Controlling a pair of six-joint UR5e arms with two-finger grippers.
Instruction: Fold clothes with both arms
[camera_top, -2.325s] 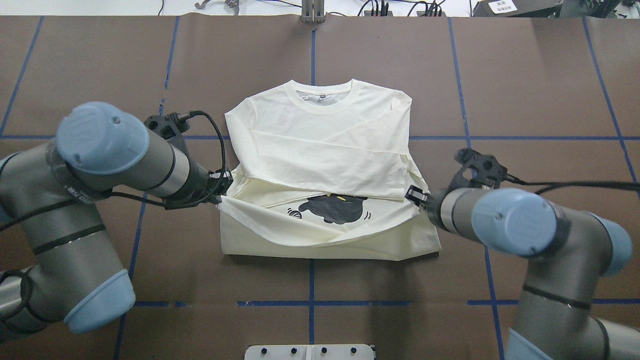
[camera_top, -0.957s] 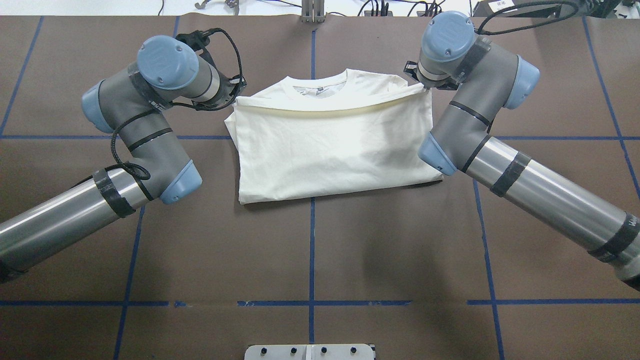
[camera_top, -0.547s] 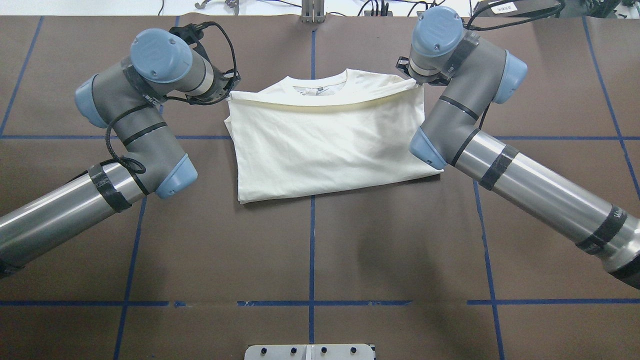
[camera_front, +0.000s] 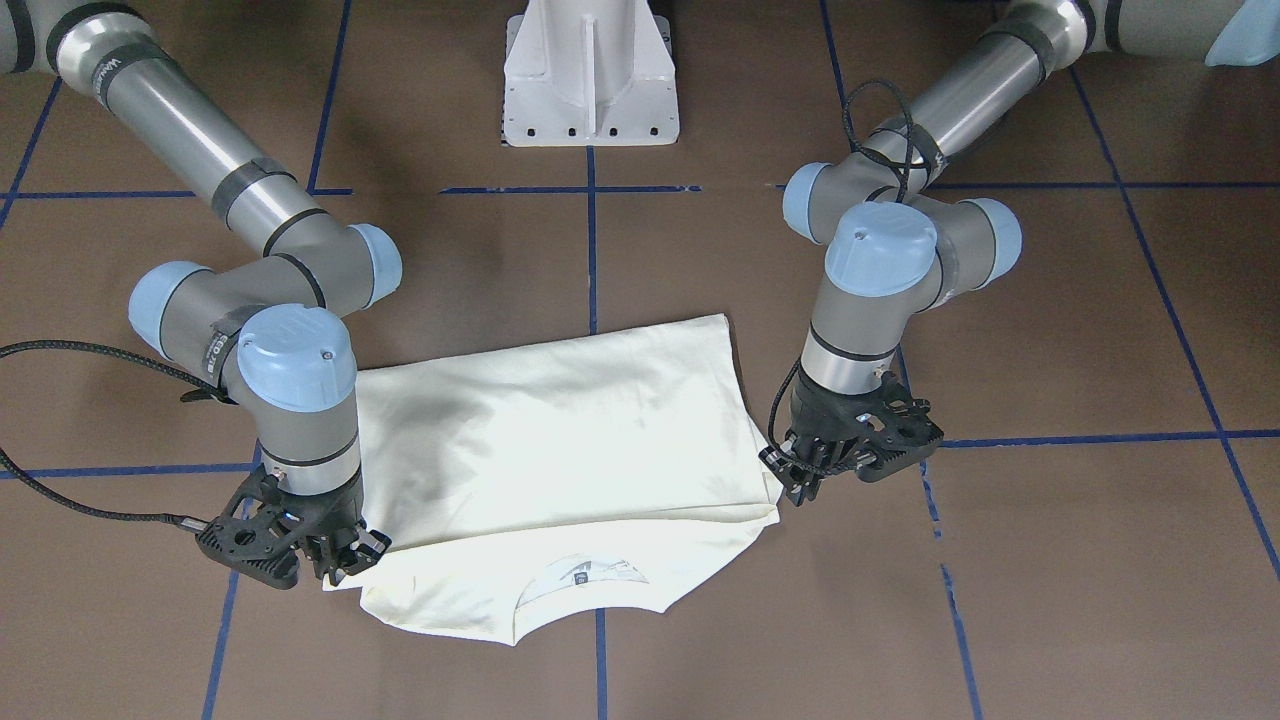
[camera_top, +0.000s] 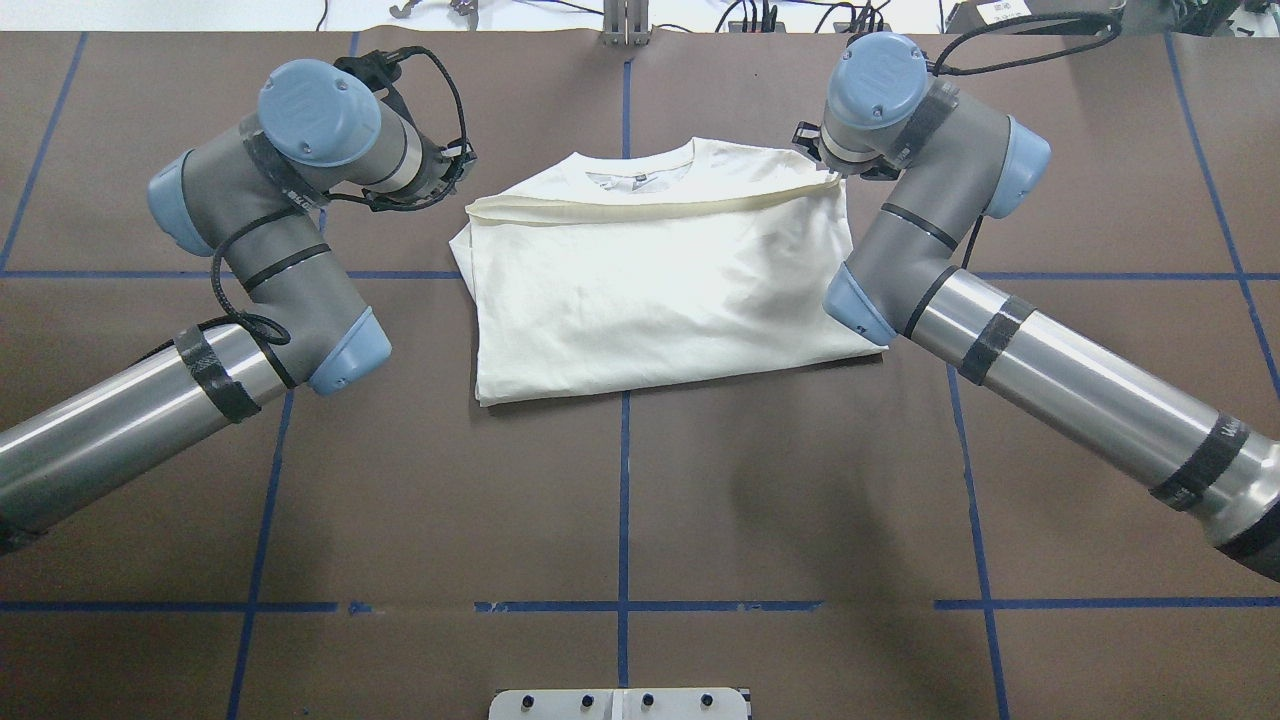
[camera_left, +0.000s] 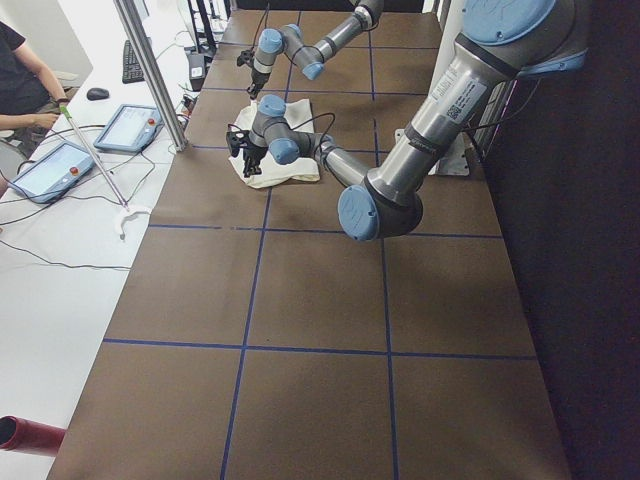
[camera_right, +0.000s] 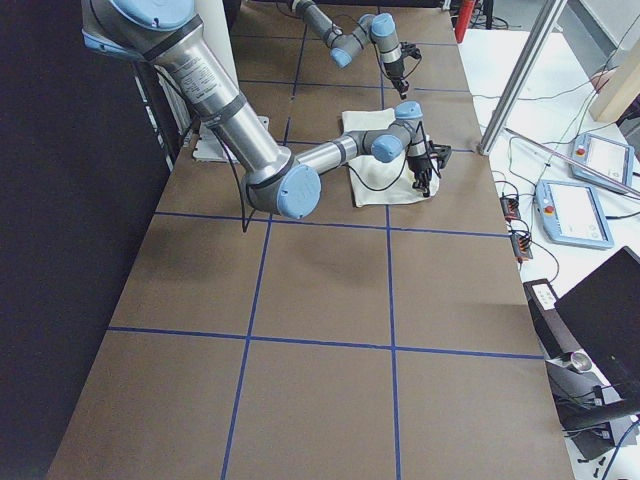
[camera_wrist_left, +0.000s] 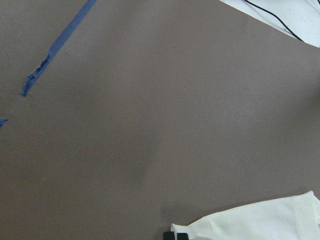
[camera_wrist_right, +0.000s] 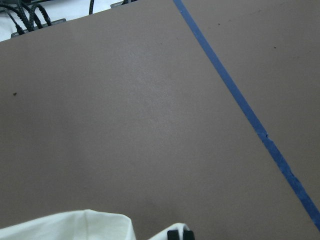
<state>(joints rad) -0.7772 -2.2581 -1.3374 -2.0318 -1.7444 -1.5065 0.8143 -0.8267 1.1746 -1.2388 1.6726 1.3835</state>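
Note:
The cream shirt (camera_top: 660, 280) lies folded in half at the table's far middle, plain side up, and the cat print is hidden. Its collar (camera_top: 640, 180) shows beyond the folded-over hem edge. My left gripper (camera_top: 458, 180) is at the hem's left corner, with its tips close together on the cloth in the left wrist view (camera_wrist_left: 176, 235). My right gripper (camera_top: 828, 172) is opening at the hem's right corner to let it go. In the front view the left gripper (camera_front: 798, 487) and right gripper (camera_front: 345, 562) flank the shirt (camera_front: 560, 430) low over the table.
The brown table (camera_top: 620, 480) is marked with blue tape lines. The white pedestal base (camera_front: 590, 70) stands at the robot's side. Off the far edge are tablets (camera_left: 130, 125), cables and a metal post (camera_left: 150, 70). An operator sits at the left side view's top left.
Both arms carried the hem from the near side over the shirt to just short of the collar, covering the cat print. In the last half second the hem's left corner dropped slightly.

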